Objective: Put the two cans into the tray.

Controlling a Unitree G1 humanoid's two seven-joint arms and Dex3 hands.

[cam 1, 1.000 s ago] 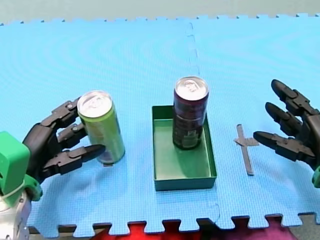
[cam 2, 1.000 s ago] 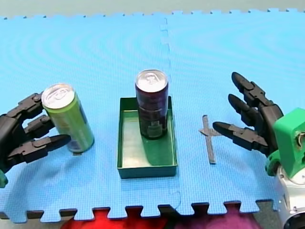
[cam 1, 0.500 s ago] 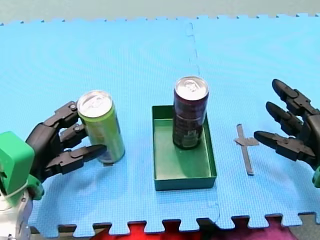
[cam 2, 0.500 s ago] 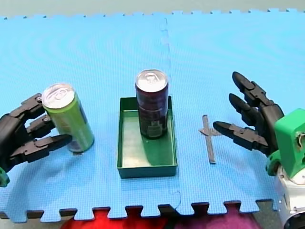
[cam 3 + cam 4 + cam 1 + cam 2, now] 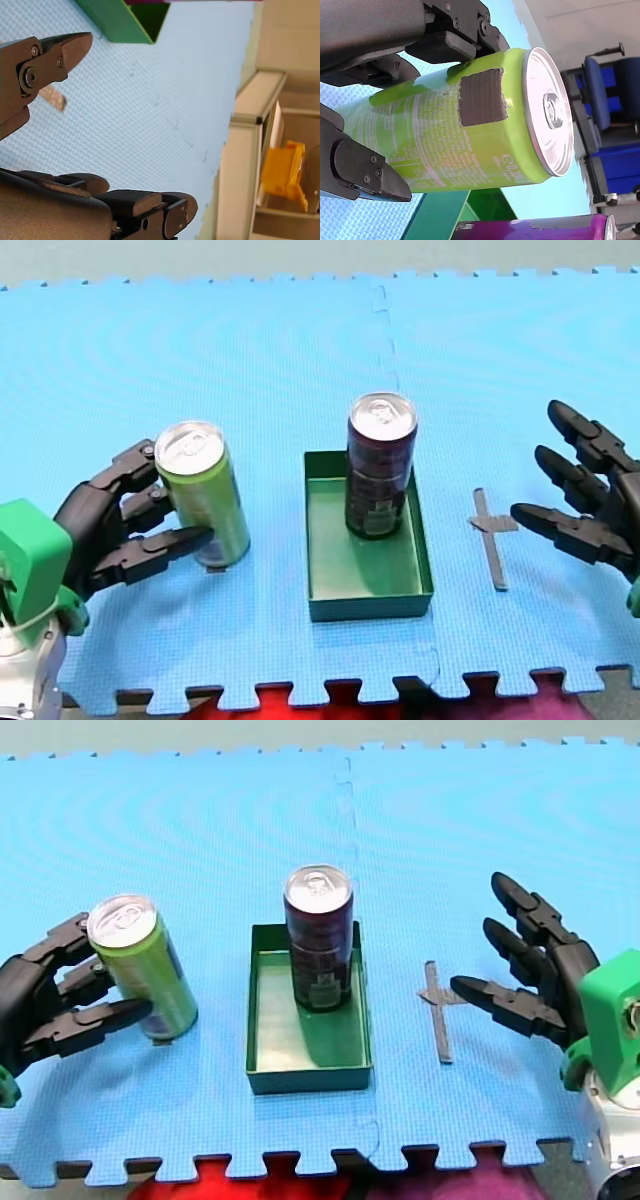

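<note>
Left hand (image 5: 115,527) open around green can (image 5: 205,495) on mat (image 5: 250,360), left of tray (image 5: 370,605); purple can (image 5: 380,470) stands inside (far end). Risk: low carry strikes tray wall or topples purple can. Right hand (image 5: 585,510) empty, beyond tray's right.

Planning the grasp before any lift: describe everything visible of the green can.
The green can is a tall, slim, lime-green drink can, metal by its look, with a silver pull-tab lid and a dark grey square patch near the top. It stands on the blue foam mat, left of the tray. The left hand is open around it: fingers behind, thumb in front. The right hand, off at the mat's right, holds nothing.
</note>
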